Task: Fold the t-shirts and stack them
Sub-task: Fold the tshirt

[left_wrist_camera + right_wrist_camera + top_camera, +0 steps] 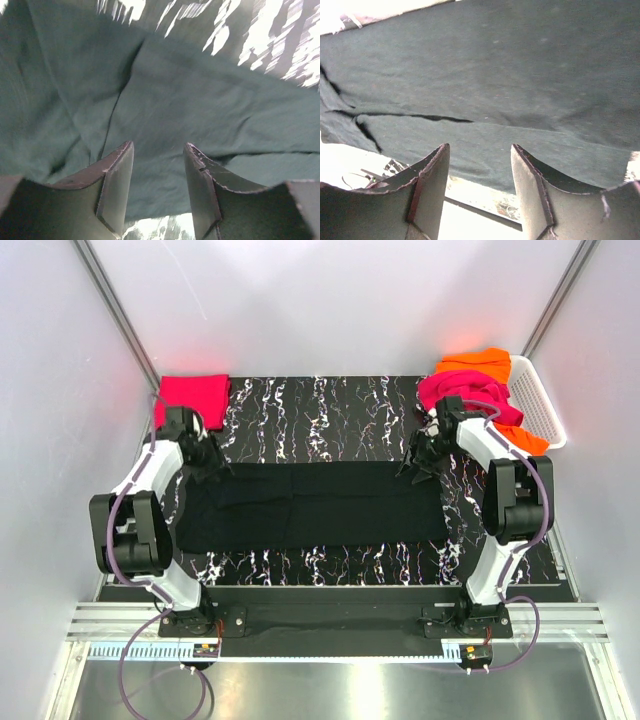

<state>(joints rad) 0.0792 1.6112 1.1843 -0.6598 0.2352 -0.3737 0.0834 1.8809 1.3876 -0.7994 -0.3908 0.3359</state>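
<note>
I have the black t-shirt lying flat as a long band across the middle of the worktop, its long edges running left to right. The left hand sits at the band's far-left corner and the right hand at its far-right corner. In both wrist views the fingers stand apart with nothing between them, only dark cloth spread beyond the tips, so neither hand has hold of anything.

The band's left end is wider and rumpled, with a fold line crossing it. The right end is straighter, and its near edge shows bright worktop past it.

For room, I see a broad strip of bare marbled surface between the shirt's far edge and the back wall, and a narrower strip along its near edge. The red-pink t-shirt lies folded in the far-left corner, just behind the left arm. The magenta t-shirt spills from the white basket close behind the right arm, with the orange t-shirt heaped above it.

The small boxes on the near rail carry marks too small to read.
</note>
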